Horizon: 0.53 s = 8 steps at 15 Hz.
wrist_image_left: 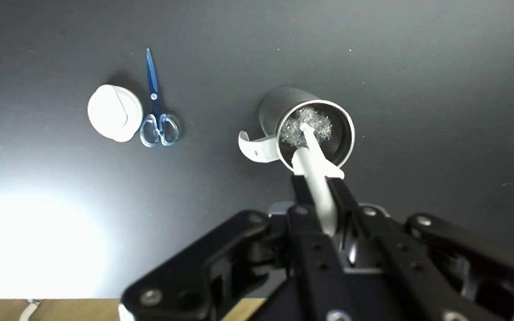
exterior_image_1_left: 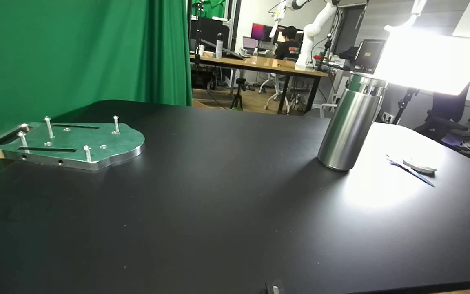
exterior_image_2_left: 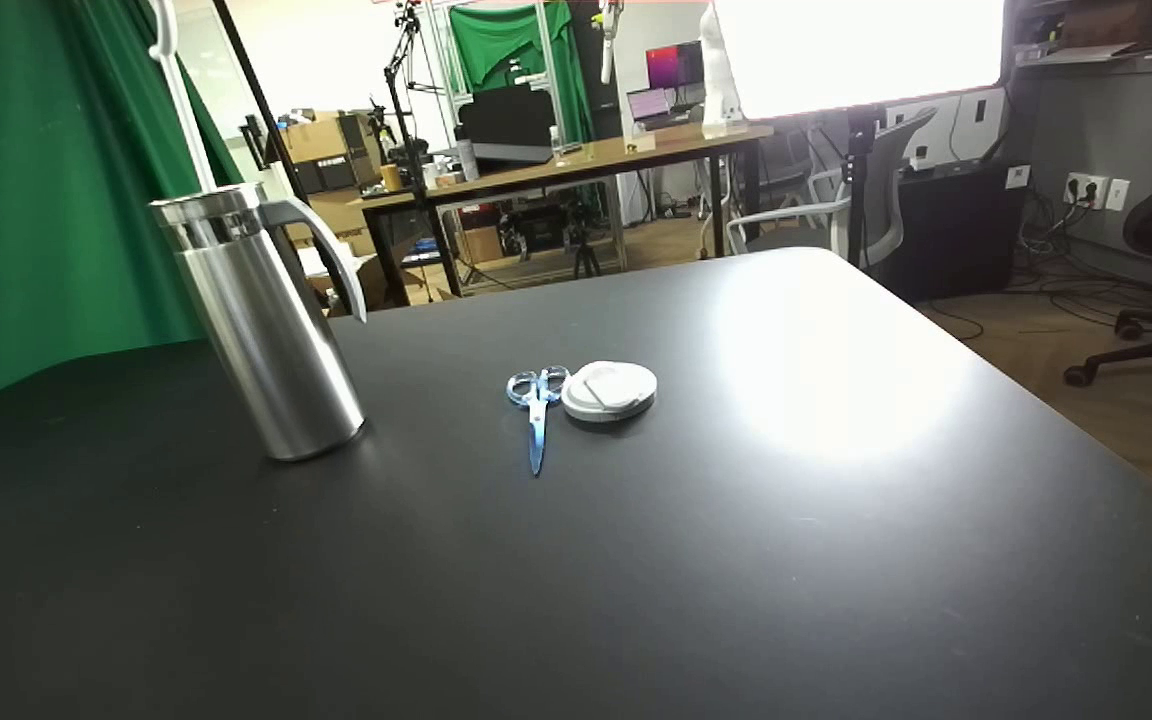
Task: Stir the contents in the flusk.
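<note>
The flusk, a tall shiny silver cylinder with a pale side handle, stands on the black table in both exterior views (exterior_image_1_left: 347, 130) (exterior_image_2_left: 271, 345). In the wrist view I look down into the open flusk (wrist_image_left: 277, 111), where glittery pale bits (wrist_image_left: 312, 117) lie at the bottom. My gripper (wrist_image_left: 318, 180) is shut on a white stick (wrist_image_left: 311, 165). The stick runs down into the flusk's mouth; its tip appears over the bits, but I cannot tell whether it touches them. The stick also rises above the flusk in an exterior view (exterior_image_2_left: 184, 120). The gripper is outside both exterior views.
Blue scissors (exterior_image_2_left: 536, 420) and a white round lid (exterior_image_2_left: 611, 390) lie beside the flusk on its handle side. A flat metal plate with upright pegs (exterior_image_1_left: 84, 139) lies at the far end of the table, by the green curtain (exterior_image_1_left: 76, 53). A bright lamp panel (exterior_image_2_left: 856, 50) stands behind.
</note>
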Tool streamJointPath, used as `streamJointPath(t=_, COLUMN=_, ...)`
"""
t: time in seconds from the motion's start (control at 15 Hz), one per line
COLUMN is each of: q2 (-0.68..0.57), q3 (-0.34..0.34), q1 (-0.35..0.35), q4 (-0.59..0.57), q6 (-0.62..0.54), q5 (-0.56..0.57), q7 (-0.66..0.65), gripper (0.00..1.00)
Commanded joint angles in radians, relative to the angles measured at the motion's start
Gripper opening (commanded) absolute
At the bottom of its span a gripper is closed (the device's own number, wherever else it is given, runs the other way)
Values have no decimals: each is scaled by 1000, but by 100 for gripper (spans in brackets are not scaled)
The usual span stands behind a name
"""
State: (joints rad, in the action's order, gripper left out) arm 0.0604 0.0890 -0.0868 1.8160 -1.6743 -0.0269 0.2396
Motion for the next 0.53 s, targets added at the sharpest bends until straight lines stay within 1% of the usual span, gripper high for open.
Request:
streamJointPath(t=0.0, q2=5, q3=-4, q1=7, q4=17, q6=-27, q5=31, q7=-9, gripper=4)
streamJointPath(t=0.47, q2=-63, q3=-46, q1=43, q4=152, q6=-157, q5=118, q7=-54, gripper=4)
